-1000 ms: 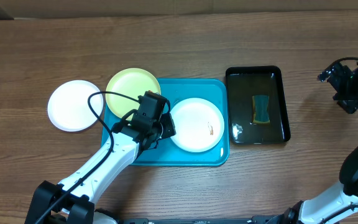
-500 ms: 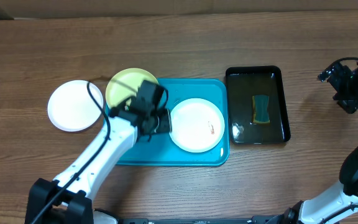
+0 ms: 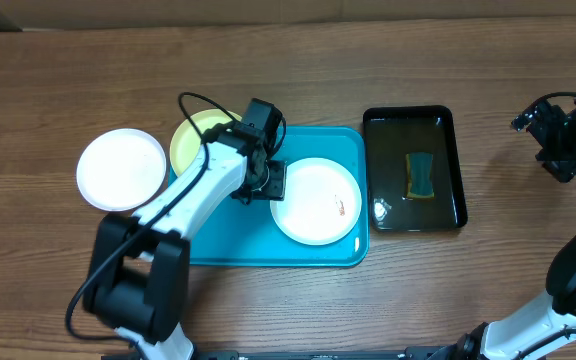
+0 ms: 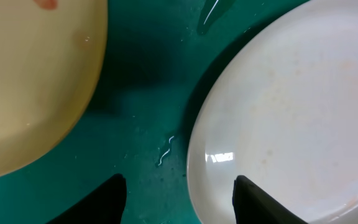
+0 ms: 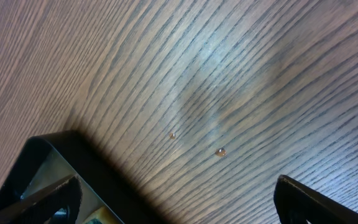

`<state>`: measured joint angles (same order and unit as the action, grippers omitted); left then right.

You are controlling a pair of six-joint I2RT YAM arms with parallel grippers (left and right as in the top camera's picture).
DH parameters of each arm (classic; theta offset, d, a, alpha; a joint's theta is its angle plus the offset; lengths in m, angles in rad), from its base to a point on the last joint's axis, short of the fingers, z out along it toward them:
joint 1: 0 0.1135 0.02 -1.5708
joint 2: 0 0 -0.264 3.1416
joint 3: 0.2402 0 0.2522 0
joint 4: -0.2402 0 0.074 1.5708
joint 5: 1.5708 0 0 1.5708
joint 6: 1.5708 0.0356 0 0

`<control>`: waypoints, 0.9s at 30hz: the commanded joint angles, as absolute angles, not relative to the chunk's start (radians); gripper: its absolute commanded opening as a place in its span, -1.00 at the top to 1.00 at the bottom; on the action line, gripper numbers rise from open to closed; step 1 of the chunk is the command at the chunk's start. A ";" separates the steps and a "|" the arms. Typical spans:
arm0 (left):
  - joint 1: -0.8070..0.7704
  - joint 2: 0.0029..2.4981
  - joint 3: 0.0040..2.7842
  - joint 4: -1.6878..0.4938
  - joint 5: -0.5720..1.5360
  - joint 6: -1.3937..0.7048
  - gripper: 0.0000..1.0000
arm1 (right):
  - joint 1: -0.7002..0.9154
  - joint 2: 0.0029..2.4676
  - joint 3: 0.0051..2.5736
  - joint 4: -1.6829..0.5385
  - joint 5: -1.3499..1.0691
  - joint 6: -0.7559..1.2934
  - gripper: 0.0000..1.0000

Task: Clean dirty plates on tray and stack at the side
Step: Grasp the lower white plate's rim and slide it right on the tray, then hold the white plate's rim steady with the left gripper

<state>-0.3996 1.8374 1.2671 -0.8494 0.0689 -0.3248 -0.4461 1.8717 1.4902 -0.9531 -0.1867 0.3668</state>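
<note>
A turquoise tray [image 3: 228, 245] holds a white plate [image 3: 313, 200] with a small brown-orange smear at its right, and a lime-green plate [image 3: 193, 140] that overlaps the tray's back left corner. A second white plate [image 3: 121, 168] lies on the table left of the tray. My left gripper [image 3: 266, 185] is open and empty over the tray, its fingers astride the white plate's left rim [image 4: 194, 162]. The green plate [image 4: 36, 81] shows at the left of the wrist view. My right gripper [image 3: 558, 140] is open and empty over bare table at the far right.
A glossy black basin [image 3: 453, 170] right of the tray holds water and a blue-and-yellow sponge [image 3: 421, 175]. Its corner shows in the right wrist view [image 5: 48, 149]. Water drops lie on the wood [image 5: 220, 151]. A black cable loops over the left arm.
My left gripper has moved slightly back, by the left rim of the white plate. The right arm has not moved.
</note>
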 commanded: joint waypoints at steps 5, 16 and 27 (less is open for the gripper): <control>-0.406 1.882 1.269 -0.788 0.110 -0.292 0.15 | -0.449 1.861 1.507 -0.947 -0.193 0.375 -1.00; -0.413 1.890 1.212 -0.711 0.124 -0.291 0.25 | -0.449 1.861 1.507 -0.947 -0.193 0.375 -1.00; -0.421 1.891 1.207 -0.694 0.116 -0.291 0.42 | -0.449 1.861 1.507 -0.947 -0.193 0.375 -1.00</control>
